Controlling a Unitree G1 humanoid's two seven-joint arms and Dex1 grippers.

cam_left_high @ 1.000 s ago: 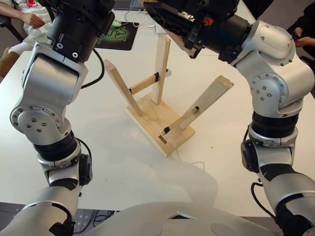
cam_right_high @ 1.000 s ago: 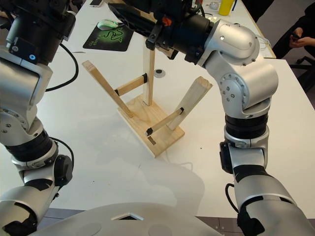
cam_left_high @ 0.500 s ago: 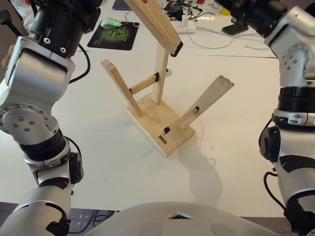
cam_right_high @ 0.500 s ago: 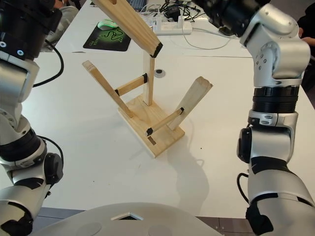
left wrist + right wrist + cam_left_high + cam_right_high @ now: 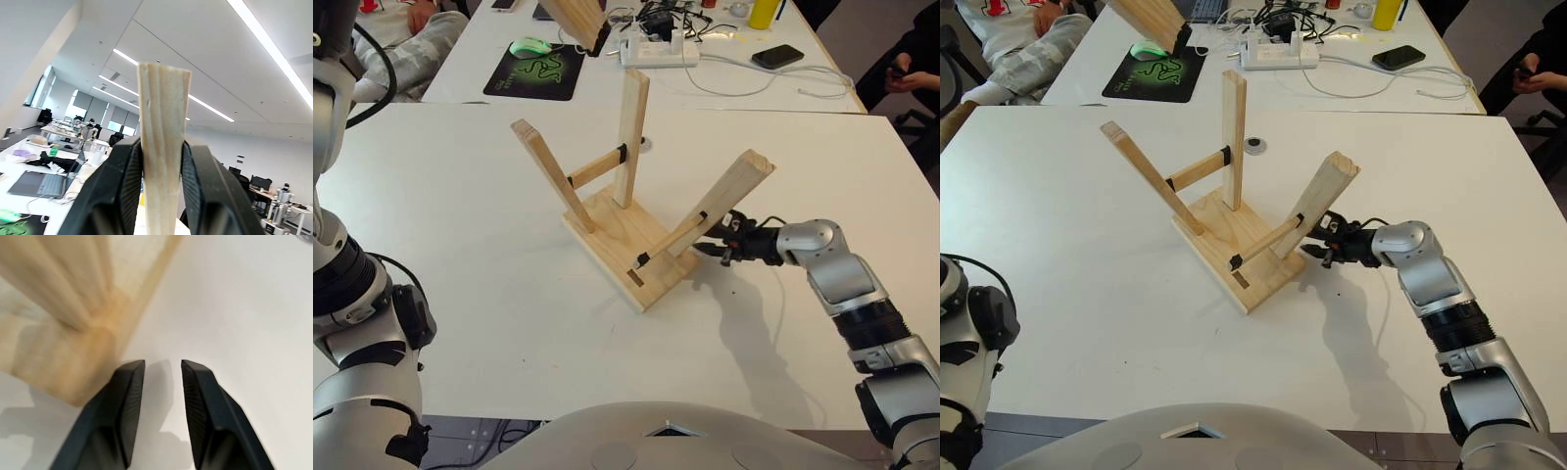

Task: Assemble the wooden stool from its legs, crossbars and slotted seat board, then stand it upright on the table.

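— head view: the upturned pale wooden stool (image 5: 636, 245) sits on the white table (image 5: 460, 255), right gripper (image 5: 710, 246) just beside its corner.
— left wrist: left gripper (image 5: 164, 171) clamps the loose pale wooden leg (image 5: 164, 112), raised high.
— right wrist: jaws parted, empty. one nudge might shift it.

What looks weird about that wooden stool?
It sits upside down on its seat board with three legs sticking up, leaning different ways. A crossbar pokes out of the right leg with its free end joined to no leg. The fourth leg is in the left gripper, held up high.
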